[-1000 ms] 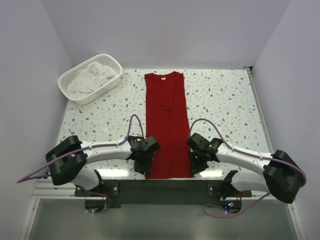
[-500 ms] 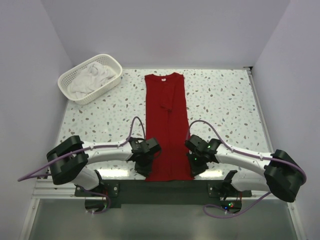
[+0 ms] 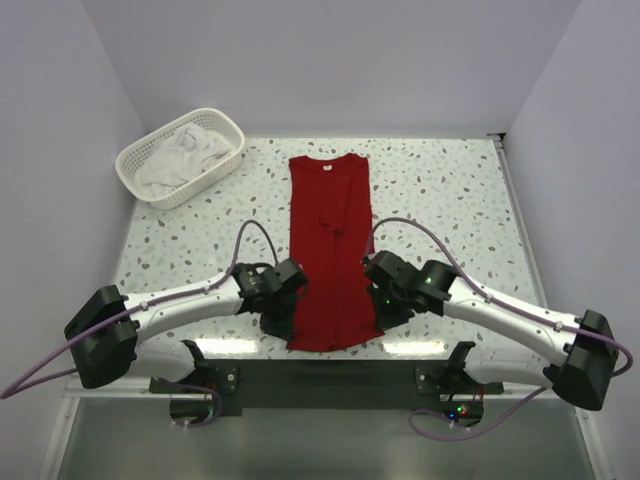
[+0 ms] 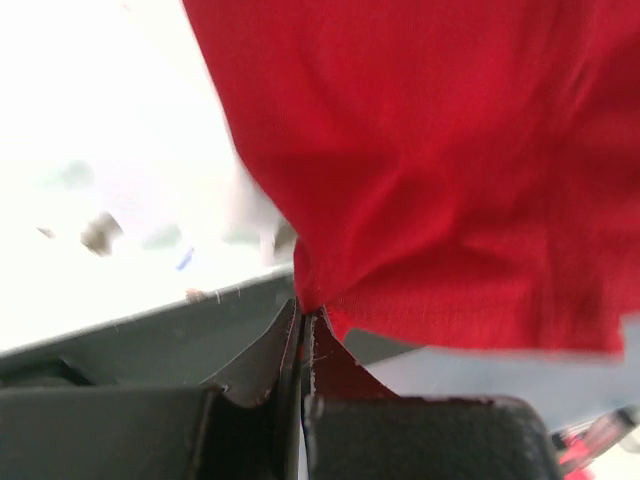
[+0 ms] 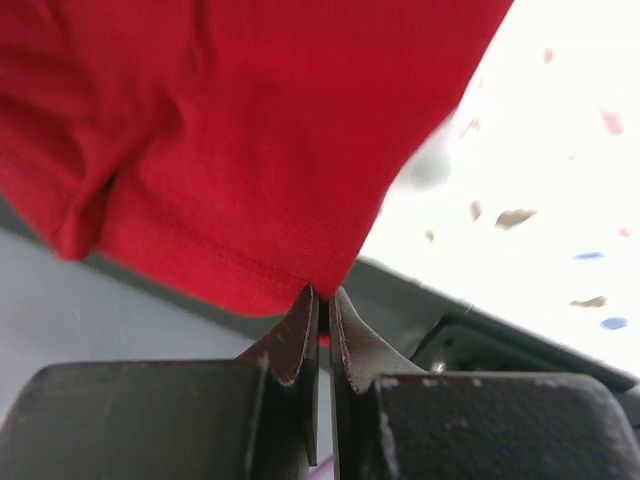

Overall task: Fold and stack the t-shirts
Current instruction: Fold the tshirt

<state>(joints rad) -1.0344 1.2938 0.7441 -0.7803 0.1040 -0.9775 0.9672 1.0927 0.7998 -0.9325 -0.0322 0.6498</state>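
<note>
A deep red t-shirt [image 3: 330, 250] lies lengthwise down the middle of the table, folded narrow, with its white neck label at the far end. My left gripper [image 3: 290, 322] is shut on its near left hem corner [image 4: 305, 297]. My right gripper [image 3: 381, 312] is shut on the near right hem corner [image 5: 325, 288]. Both corners are lifted off the table, and the hem hangs between them. White t-shirts [image 3: 182, 155] are heaped in the basket [image 3: 135, 183].
The white lattice basket stands at the far left corner of the speckled table [image 3: 450, 210]. Purple cables loop over both arms. The table's near edge and a dark metal rail [image 3: 320, 385] run just below the grippers.
The left gripper has shut on the hem corner. Both arms have risen and drawn the near hem up and away from the table's near edge.
</note>
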